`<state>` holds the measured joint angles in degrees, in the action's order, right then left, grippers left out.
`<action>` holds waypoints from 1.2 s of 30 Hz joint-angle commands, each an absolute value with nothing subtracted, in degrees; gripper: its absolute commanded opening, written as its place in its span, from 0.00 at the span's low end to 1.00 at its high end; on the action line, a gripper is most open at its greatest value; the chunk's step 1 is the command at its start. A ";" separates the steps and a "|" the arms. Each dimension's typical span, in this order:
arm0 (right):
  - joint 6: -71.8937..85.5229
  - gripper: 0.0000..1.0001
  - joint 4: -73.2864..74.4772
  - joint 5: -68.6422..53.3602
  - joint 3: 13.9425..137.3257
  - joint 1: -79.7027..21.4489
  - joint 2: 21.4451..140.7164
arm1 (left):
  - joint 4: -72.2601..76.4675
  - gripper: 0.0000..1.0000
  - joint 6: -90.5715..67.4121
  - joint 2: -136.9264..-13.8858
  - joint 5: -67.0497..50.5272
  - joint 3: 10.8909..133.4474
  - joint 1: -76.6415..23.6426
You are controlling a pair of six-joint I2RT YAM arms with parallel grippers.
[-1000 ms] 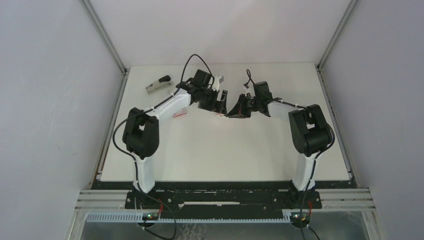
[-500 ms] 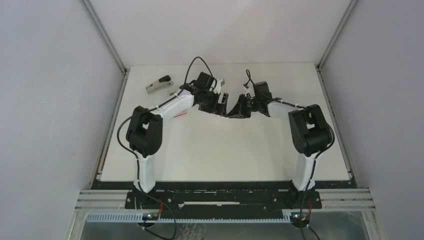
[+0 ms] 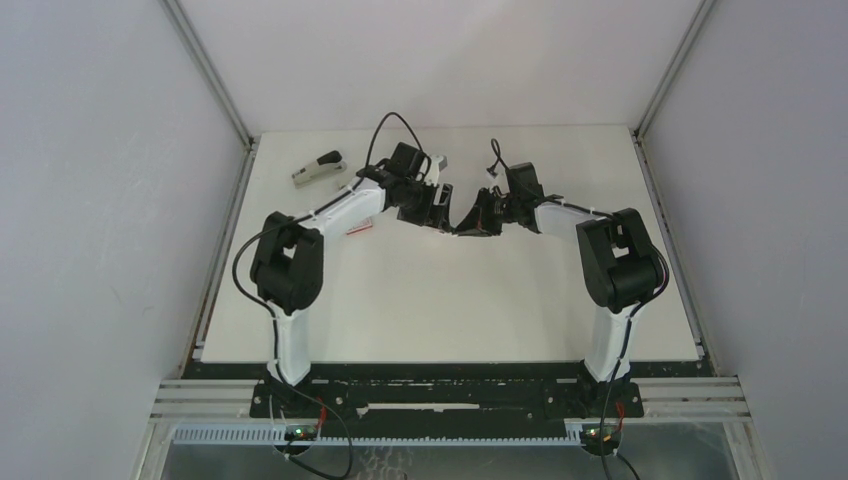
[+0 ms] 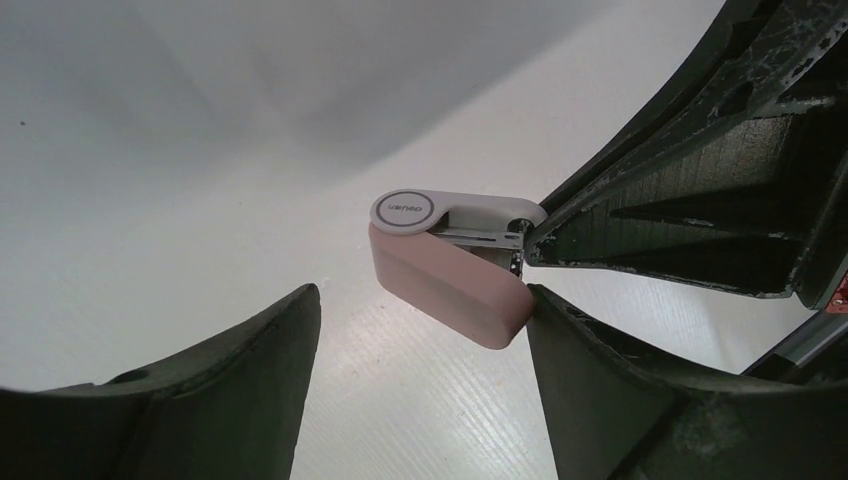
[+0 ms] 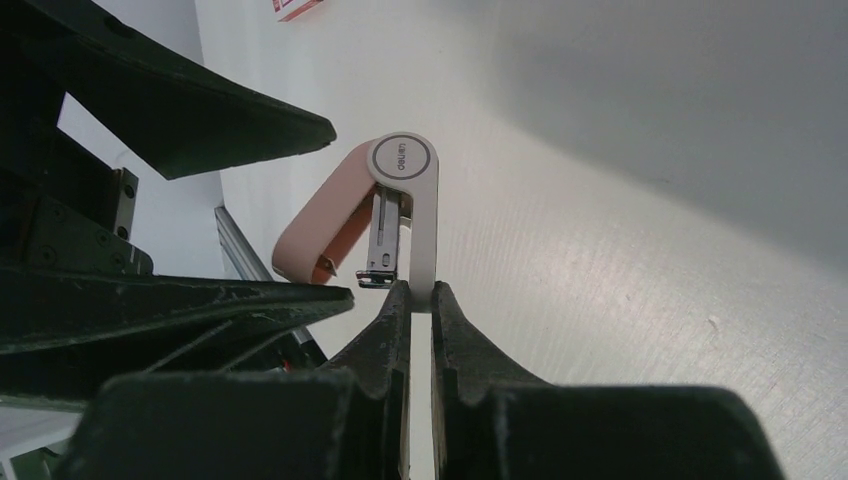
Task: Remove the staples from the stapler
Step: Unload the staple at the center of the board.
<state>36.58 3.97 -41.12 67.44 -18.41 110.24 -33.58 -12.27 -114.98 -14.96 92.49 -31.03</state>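
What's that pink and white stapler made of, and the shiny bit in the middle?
The pink-and-white stapler looks mostly plastic: its pink cover and white arm are smooth, matte and rounded. The silver rail between them is probably metal, since it glints and has thin, sharp edges.

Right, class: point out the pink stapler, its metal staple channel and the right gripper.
pink stapler (image 4: 445, 290), left wrist view, on its pink cover.
metal staple channel (image 5: 386, 235), right wrist view, mid-rail.
right gripper (image 5: 418, 300), right wrist view, between its fingertips.
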 commanded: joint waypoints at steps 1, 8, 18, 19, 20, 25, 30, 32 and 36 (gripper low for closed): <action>35.26 0.00 2.76 -42.89 70.11 -18.22 109.52 | -31.37 0.78 -11.48 -110.90 -16.70 92.19 -28.16; 35.12 0.00 1.99 -44.51 70.11 -17.85 109.60 | -30.10 0.69 -11.67 -109.89 -20.16 89.44 -25.12; 34.71 0.00 -0.19 -47.81 69.43 -16.97 108.18 | -28.73 0.60 -12.26 -108.68 -23.71 86.98 -21.95; 34.64 0.00 -0.18 -47.83 69.42 -16.96 108.00 | -28.63 0.60 -12.28 -108.60 -24.12 86.87 -21.85; 34.51 0.00 -0.13 -47.66 69.43 -16.96 107.83 | -28.47 0.61 -12.29 -108.44 -24.61 86.72 -21.87; 33.21 0.00 0.44 -46.03 69.52 -17.16 107.32 | -27.88 0.74 -11.92 -107.80 -27.58 87.76 -21.88; 28.44 0.00 2.28 -45.28 70.05 -17.18 106.27 | -27.95 0.83 -10.76 -106.35 -29.49 88.82 -21.82; 25.36 0.00 2.88 -44.65 70.05 -17.18 105.33 | -27.93 0.86 -9.91 -105.82 -30.16 88.86 -21.65; 18.15 0.00 3.82 -43.16 70.04 -17.23 103.69 | -27.52 0.91 -9.21 -105.23 -31.88 88.28 -20.74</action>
